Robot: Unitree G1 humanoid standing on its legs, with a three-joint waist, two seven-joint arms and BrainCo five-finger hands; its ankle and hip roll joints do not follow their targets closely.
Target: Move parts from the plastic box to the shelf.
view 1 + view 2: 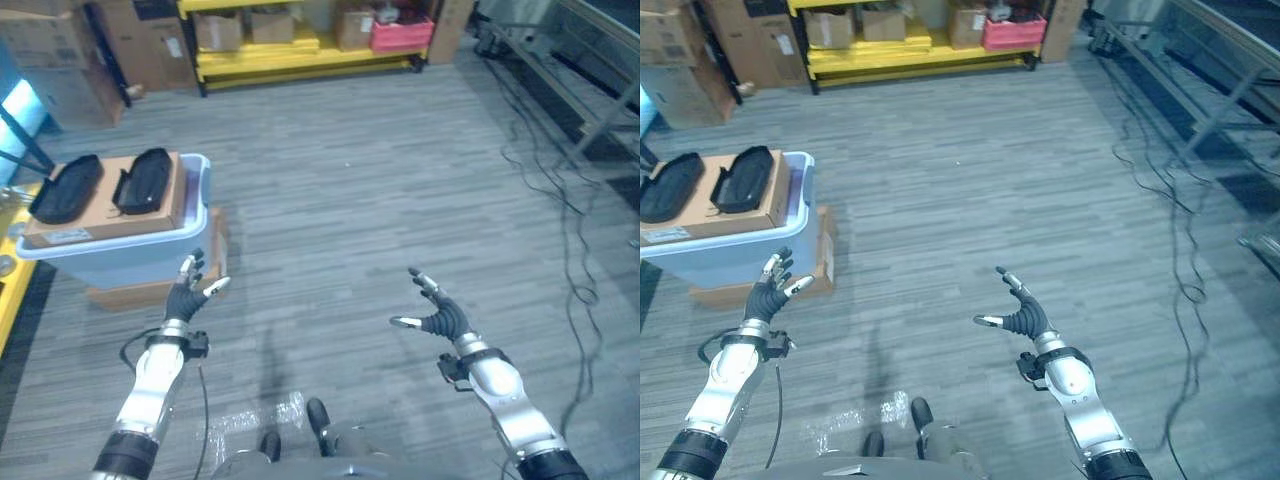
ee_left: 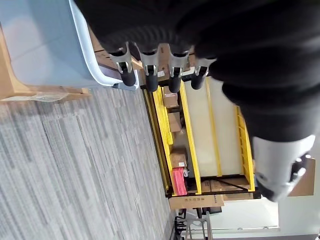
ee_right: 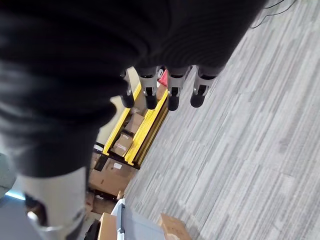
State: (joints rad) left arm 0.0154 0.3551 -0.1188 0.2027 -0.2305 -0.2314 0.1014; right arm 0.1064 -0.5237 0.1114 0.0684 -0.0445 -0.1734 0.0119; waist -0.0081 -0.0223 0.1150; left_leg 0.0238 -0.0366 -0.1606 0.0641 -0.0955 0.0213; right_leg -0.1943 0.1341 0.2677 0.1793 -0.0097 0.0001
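I have both hands empty, fingers spread: left hand [image 1: 187, 293] just beside the plastic box [image 1: 150, 245] at my ten o'clock. Two black parts [image 1: 140, 181] lie on its cardboard [image 1: 105, 215], perhaps trays. Right hand [image 1: 437, 312] over floor; shelf [image 1: 300, 45] at twelve.

We see two black parts [image 1: 65, 188] lying flat, side by side, atop the pale blue plastic box [image 1: 120, 258]. The yellow shelf [image 1: 300, 55] stands well apart, across the floor.
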